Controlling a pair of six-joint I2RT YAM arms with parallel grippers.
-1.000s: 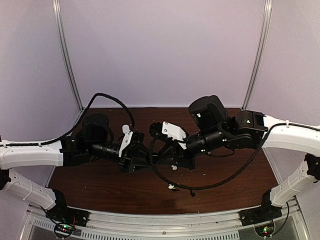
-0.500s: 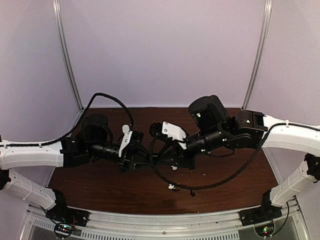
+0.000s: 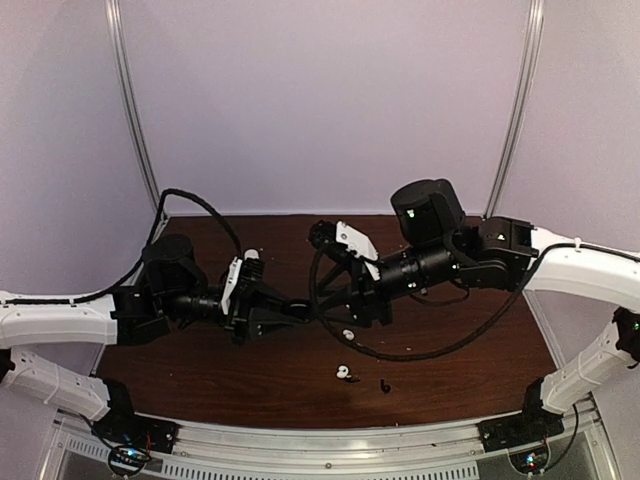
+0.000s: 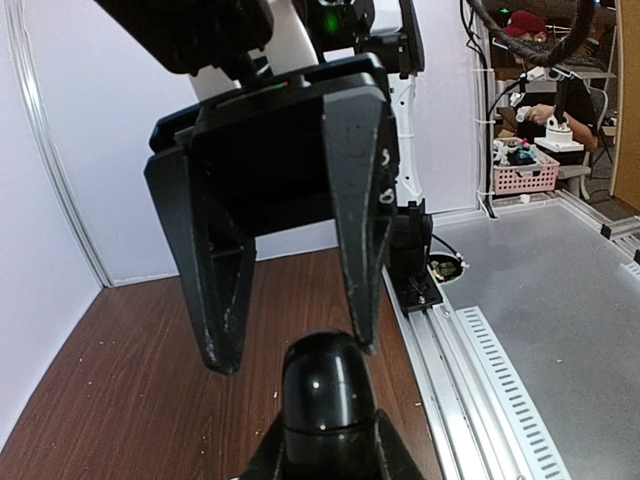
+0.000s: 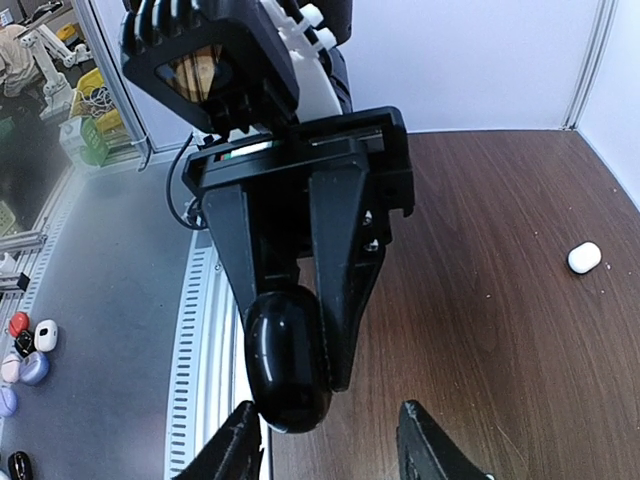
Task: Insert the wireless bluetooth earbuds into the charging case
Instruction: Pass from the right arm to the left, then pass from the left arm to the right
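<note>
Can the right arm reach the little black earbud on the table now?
Probably yes: the black earbud lies uncovered on the table near the right arm, whose jaws stand open.

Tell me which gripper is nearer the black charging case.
Left. The left gripper is shut on the black charging case, clamping one end. The right gripper faces it from the opposite side, jaws open, not gripping it.

A glossy black, pebble-shaped charging case (image 5: 286, 360) is gripped between the jaws of the left gripper (image 5: 302, 375), above the worktop (image 3: 200, 380). A white earbud (image 3: 343, 374) and a black earbud (image 3: 385, 386) are seen close together near its front edge.
</note>
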